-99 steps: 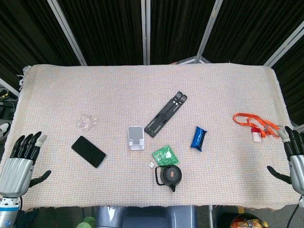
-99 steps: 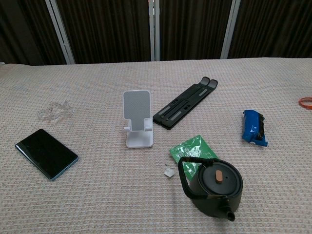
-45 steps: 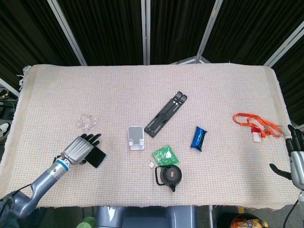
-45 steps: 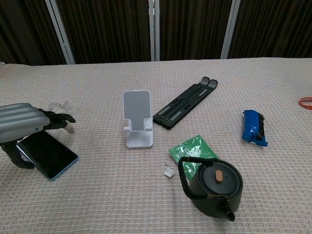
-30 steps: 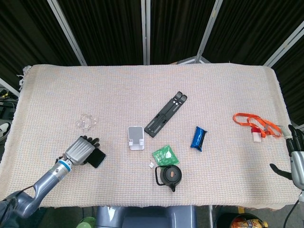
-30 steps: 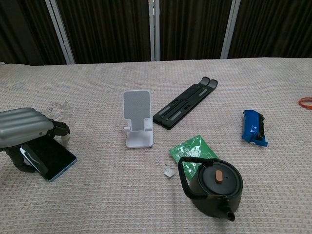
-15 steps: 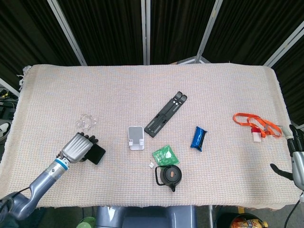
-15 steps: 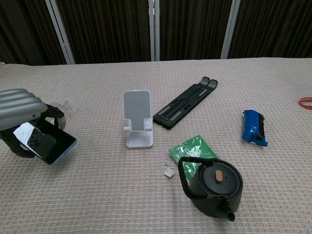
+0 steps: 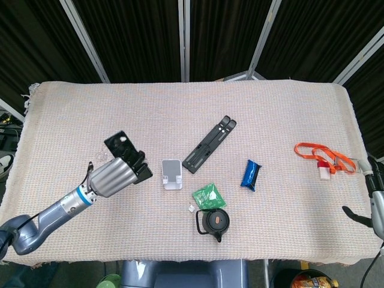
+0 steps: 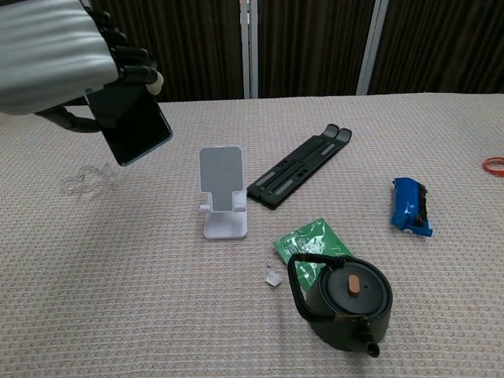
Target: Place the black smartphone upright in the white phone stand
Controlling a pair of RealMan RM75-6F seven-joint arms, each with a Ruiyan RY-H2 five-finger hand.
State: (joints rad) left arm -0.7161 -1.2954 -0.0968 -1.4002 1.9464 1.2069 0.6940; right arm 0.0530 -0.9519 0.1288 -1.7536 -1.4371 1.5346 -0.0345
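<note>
The flat black rectangular smartphone [image 10: 131, 120] is held clear of the woven beige tablecloth [image 9: 72, 114] in the left hand [image 9: 115, 173], whose fingers are wrapped round its upper part, the lower end hanging free and tilted. The white plastic phone stand [image 10: 223, 194] is seen just to the right of and below the phone in the chest view, upright, with its backrest facing the camera and its front lip empty. The phone's long axis is judged to be steep but slanted, so a short carry to the right and a squaring of that axis against the backrest would be called for before lowering. The left hand is clearly the nearer; only part of the right hand [image 9: 374, 198] is shown at the table's far right edge, nothing is seen in it, and it is wide open. A clear crumpled plastic piece [image 10: 88, 179] lies below the held phone. Beyond the stand lie a black folding slotted bracket [image 10: 300, 165], a green foil sachet [image 10: 312, 243], a black round teapot [image 10: 343, 300] and a blue wrapped packet [image 10: 411, 205]; none is judged to block the path.
</note>
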